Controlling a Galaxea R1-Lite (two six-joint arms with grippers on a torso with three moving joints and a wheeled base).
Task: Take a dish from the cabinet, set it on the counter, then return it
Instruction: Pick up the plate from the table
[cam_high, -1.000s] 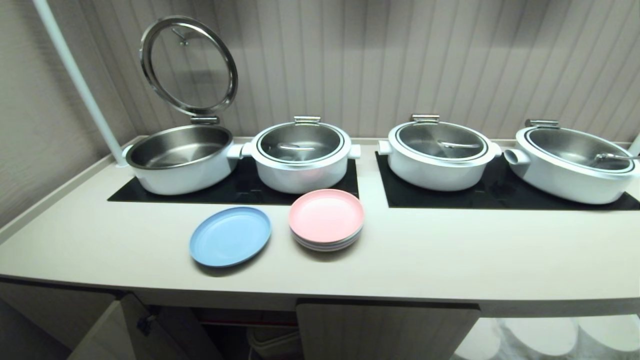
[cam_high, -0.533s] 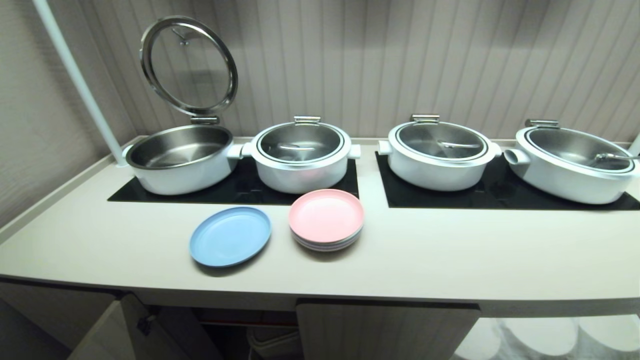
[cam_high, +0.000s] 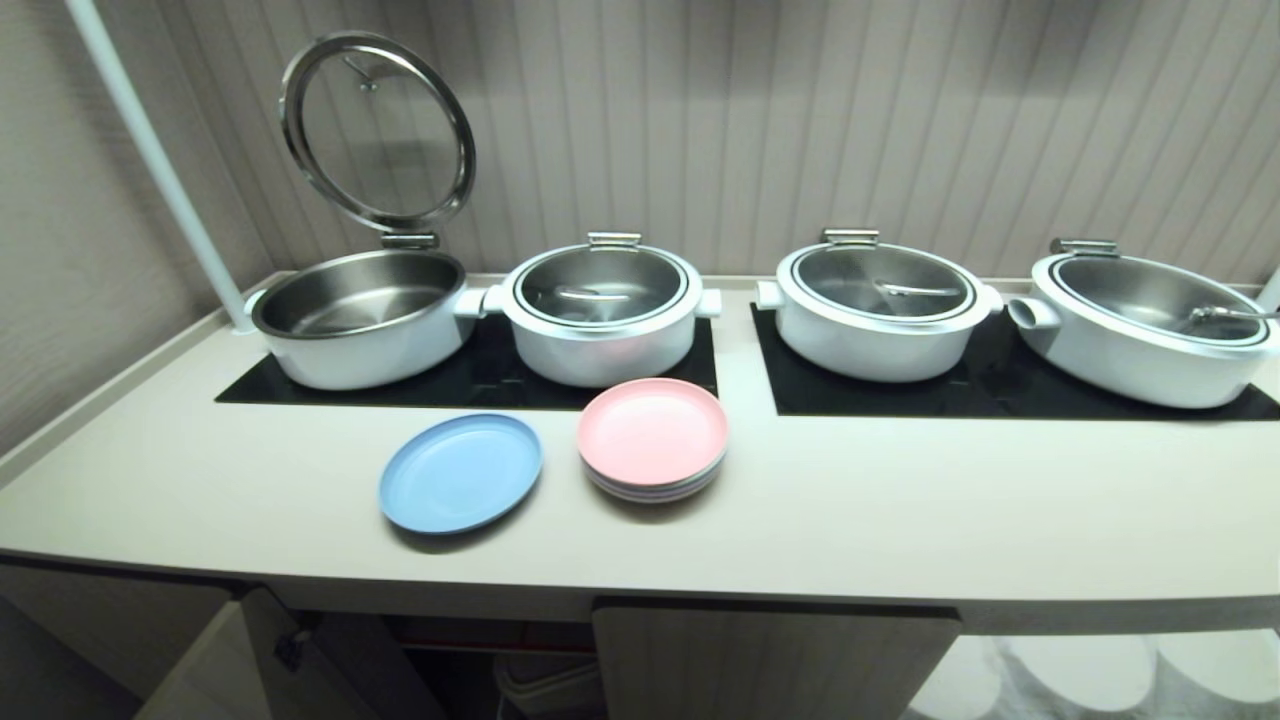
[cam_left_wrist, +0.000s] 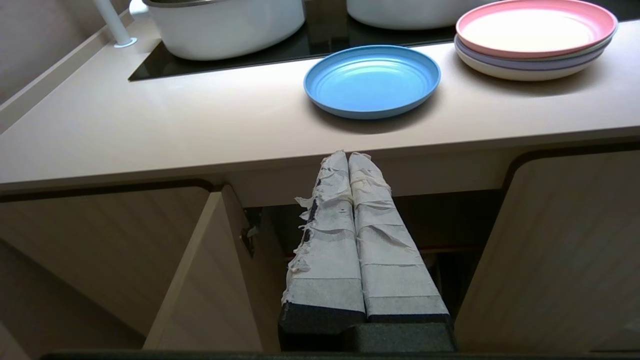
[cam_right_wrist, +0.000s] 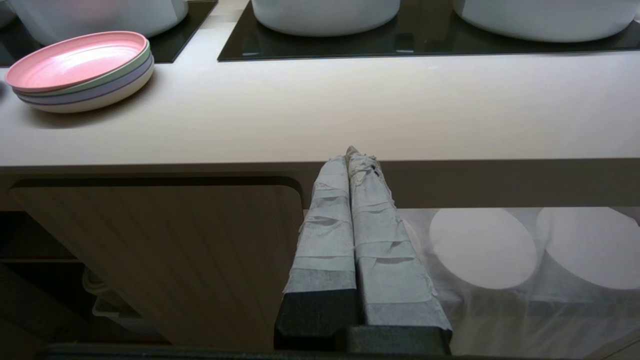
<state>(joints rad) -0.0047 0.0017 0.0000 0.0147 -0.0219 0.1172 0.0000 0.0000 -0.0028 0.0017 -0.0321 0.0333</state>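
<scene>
Head view: the dish (cam_high: 460, 487) is seen lying flat on the counter (cam_high: 850, 520), just left of a pink-topped plate stack (cam_high: 652, 438), w/ four white pots (cam_high: 600, 312) ranged behind on black mats. Below the front edge the cabinet (cam_high: 775, 660) is shown w/ one door swung open at left. Neither gripper is caught in this view.

Left wrist view: the left gripper (cam_left_wrist: 349, 156) is pictured w/ tape-wrapped fingers (cam_left_wrist: 372, 235) pressed together, nothing between them. The dish (cam_left_wrist: 372, 81) sits beyond and above the fingertips, well apart, near the counter's front edge; the stack is found further off to one side of it. The open door (cam_left_wrist: 200, 270) hangs beside the fingers, dark cabinet interior just past them.

Right wrist view: the right gripper (cam_right_wrist: 351, 152) is likewise shown clenched on nothing, tips below the counter lip. A closed fluted door (cam_right_wrist: 165, 250) lies to one side of the fingers; the dish isn't in frame, only the stack.

Handling, as judged: dish looks light, stiff, prob. plastic, smooth and a bit slippery, not very fragile. A pinch on the raised rim nearest the counter edge is reckoned best, one finger over, one slid under; it may skate if pushed sideways
</scene>
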